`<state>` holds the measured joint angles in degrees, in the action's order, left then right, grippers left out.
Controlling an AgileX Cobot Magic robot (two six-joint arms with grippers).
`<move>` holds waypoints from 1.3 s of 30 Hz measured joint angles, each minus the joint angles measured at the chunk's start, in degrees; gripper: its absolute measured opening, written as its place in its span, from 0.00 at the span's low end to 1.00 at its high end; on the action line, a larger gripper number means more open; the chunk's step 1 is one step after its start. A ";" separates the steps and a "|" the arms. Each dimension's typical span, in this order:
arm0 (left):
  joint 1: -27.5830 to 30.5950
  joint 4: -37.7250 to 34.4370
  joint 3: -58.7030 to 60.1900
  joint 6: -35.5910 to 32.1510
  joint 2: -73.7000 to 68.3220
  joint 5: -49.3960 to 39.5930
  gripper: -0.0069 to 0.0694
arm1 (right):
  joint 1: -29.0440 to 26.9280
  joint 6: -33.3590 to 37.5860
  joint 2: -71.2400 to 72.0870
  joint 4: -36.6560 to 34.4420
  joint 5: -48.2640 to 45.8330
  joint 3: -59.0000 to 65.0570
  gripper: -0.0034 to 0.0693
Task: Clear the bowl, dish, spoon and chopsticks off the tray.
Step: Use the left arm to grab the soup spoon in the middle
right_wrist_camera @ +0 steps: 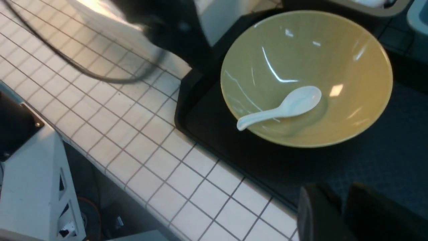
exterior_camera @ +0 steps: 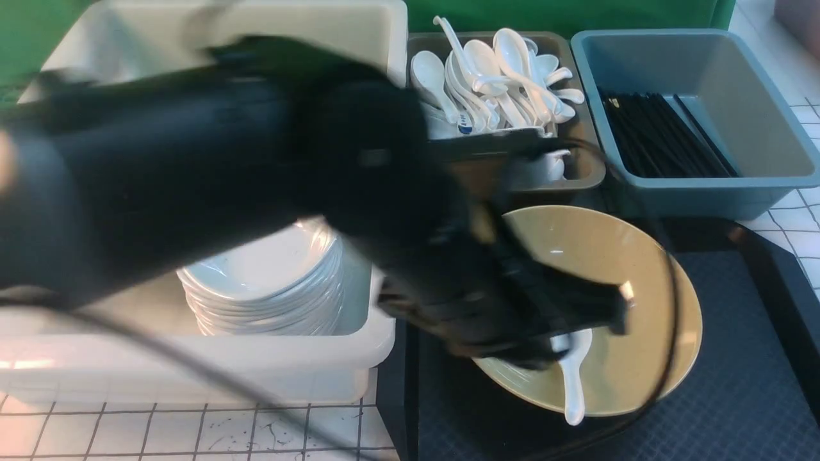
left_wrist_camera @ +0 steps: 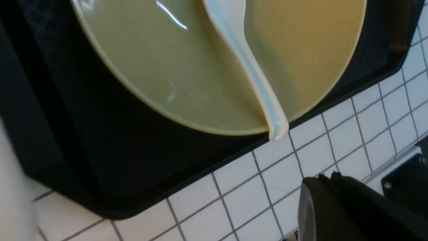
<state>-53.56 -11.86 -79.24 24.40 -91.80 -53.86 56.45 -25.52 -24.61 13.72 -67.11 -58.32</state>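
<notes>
The olive-tan bowl [exterior_camera: 640,269] stands on the black tray [exterior_camera: 737,397]. The white spoon [exterior_camera: 572,378] lies inside it, handle resting on the near rim. My left arm reaches in blurred from the left. Its gripper [exterior_camera: 616,308] hangs over the bowl above the spoon's scoop, touching neither. In the left wrist view that gripper [left_wrist_camera: 329,175] is shut and empty, with the bowl [left_wrist_camera: 187,67] and spoon [left_wrist_camera: 247,60] beyond it. In the right wrist view my right gripper [right_wrist_camera: 337,190] hovers over the tray's [right_wrist_camera: 234,157] near edge, its fingers a narrow gap apart and empty. No dish or chopsticks show on the tray.
A white tub [exterior_camera: 301,371] left of the tray holds a stack of white dishes [exterior_camera: 269,282]. Behind the bowl, a grey bin [exterior_camera: 580,169] holds several white spoons. A blue bin [exterior_camera: 717,192] at the back right holds black chopsticks [exterior_camera: 666,134]. White tiled counter [exterior_camera: 192,435] surrounds them.
</notes>
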 joint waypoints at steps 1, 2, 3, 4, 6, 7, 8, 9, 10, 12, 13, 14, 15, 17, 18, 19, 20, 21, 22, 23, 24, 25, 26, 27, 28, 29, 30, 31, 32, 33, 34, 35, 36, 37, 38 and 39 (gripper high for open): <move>-0.14 0.17 -2.24 0.96 -2.30 -0.73 0.09 | 0.00 0.44 0.68 -0.05 0.00 0.00 0.23; -0.19 0.31 -4.78 1.63 -5.38 -1.77 0.09 | 0.00 1.03 1.41 -0.12 0.00 0.00 0.23; -0.19 0.44 -6.35 1.99 -7.02 -2.42 0.09 | 0.00 1.67 1.83 -0.19 0.00 0.00 0.23; -0.19 0.50 -7.45 2.14 -7.83 -2.92 0.09 | 0.00 1.80 2.15 -0.19 0.00 0.00 0.23; -0.21 0.81 -10.90 2.27 -12.14 -5.10 0.11 | 0.00 3.17 3.02 -0.19 0.00 0.00 0.23; -0.21 1.16 -13.22 2.34 -14.41 -6.80 0.14 | 0.00 3.62 3.48 -0.19 0.00 0.00 0.23; -0.25 1.39 -14.85 2.37 -16.24 -8.00 0.17 | 0.00 4.13 3.76 -0.19 0.00 0.00 0.23; -0.25 1.65 -15.82 2.42 -17.33 -8.65 0.19 | 0.00 4.54 3.87 -0.19 0.00 0.00 0.23; -0.25 2.37 -17.44 2.48 -19.05 -9.79 0.22 | 0.00 4.96 4.01 -0.19 0.00 0.00 0.23; -0.25 3.66 -20.20 2.99 -21.96 -11.45 0.29 | 0.00 5.81 4.24 -0.19 0.00 0.00 0.23; -0.25 4.26 -21.88 3.47 -23.68 -12.24 0.33 | 0.00 6.15 4.39 -0.19 0.00 0.00 0.23; -0.25 4.37 -23.19 3.64 -25.27 -12.76 0.38 | 0.00 6.40 4.49 -0.19 0.00 0.00 0.23; -0.25 4.37 -23.91 3.74 -25.98 -12.99 0.41 | 0.00 6.52 4.54 -0.19 0.00 0.00 0.23; -0.25 4.31 -26.44 3.74 -28.17 -13.96 0.49 | 0.00 6.97 4.54 -0.19 0.00 0.00 0.23; -0.25 4.45 -27.08 3.77 -28.97 -14.33 0.52 | 0.00 7.28 4.54 -0.19 0.00 0.00 0.23; -0.25 4.83 -27.70 3.77 -29.60 -14.67 0.55 | 0.00 7.33 4.54 -0.19 0.00 0.00 0.23; -0.25 4.95 -27.78 3.77 -29.71 -14.74 0.56 | 0.00 7.46 4.54 -0.19 0.00 0.00 0.23; -0.25 5.87 -28.23 3.72 -30.69 -14.85 0.59 | 0.00 7.59 4.54 -0.19 0.00 0.00 0.23; -0.25 6.30 -28.31 3.65 -31.14 -14.85 0.60 | 0.00 7.68 4.54 -0.19 0.00 0.00 0.23; -0.25 6.84 -28.38 3.41 -31.86 -15.00 0.61 | 0.00 7.68 4.54 -0.19 0.00 0.00 0.23; -0.25 6.84 -28.38 3.41 -31.86 -15.00 0.61 | 0.00 7.68 4.54 -0.19 0.00 0.00 0.23; -0.25 7.19 -28.42 3.19 -32.52 -15.37 0.61 | 0.00 7.68 4.54 -0.19 0.00 0.00 0.23; -0.25 7.33 -28.42 2.90 -33.12 -15.62 0.61 | 0.00 7.68 4.54 -0.19 0.00 0.00 0.23; -0.25 7.32 -28.42 2.42 -33.65 -15.81 0.61 | 0.00 7.70 4.54 -0.19 0.00 0.00 0.23; -0.25 7.32 -28.42 2.12 -34.15 -15.89 0.61 | 0.00 7.70 4.54 -0.19 0.00 0.00 0.23; -0.25 7.32 -28.42 1.94 -34.64 -15.89 0.61 | 0.00 7.70 4.54 -0.19 0.00 0.00 0.23; -0.25 7.39 -28.42 1.76 -34.81 -15.72 0.61 | 0.00 7.70 4.54 -0.19 0.00 0.00 0.23; -0.25 7.46 -28.49 1.70 -34.93 -15.71 0.60 | 0.00 7.70 4.54 -0.19 0.00 0.00 0.23; -0.25 7.51 -28.49 1.70 -34.99 -15.71 0.60 | 0.00 7.70 4.54 -0.19 0.00 0.00 0.23; -0.25 7.50 -28.62 1.58 -35.08 -15.71 0.58 | 0.00 7.75 4.54 -0.19 0.00 0.00 0.23; -0.25 7.50 -28.69 1.53 -35.14 -15.71 0.54 | 0.00 7.75 4.54 -0.19 0.00 0.00 0.23; -0.25 7.68 -28.75 1.53 -35.27 -15.71 0.48 | 0.00 7.75 4.54 -0.22 0.00 0.00 0.23; -0.25 7.83 -28.75 1.38 -35.40 -15.78 0.43 | 0.00 7.81 4.54 -0.22 0.00 0.00 0.23; -0.25 7.92 -28.75 1.26 -35.47 -15.78 0.38 | 0.00 7.81 4.54 -0.22 0.00 0.00 0.23; -0.25 8.13 -28.75 1.10 -35.62 -15.78 0.32 | 0.00 7.86 4.54 -0.22 0.00 0.00 0.23; -0.25 8.38 -28.82 0.47 -35.66 -15.78 0.24 | 0.00 7.86 4.54 -0.22 0.00 0.00 0.23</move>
<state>-53.82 -3.48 -108.06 24.88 -127.47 -69.63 56.45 -17.67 -20.07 13.50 -67.11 -58.32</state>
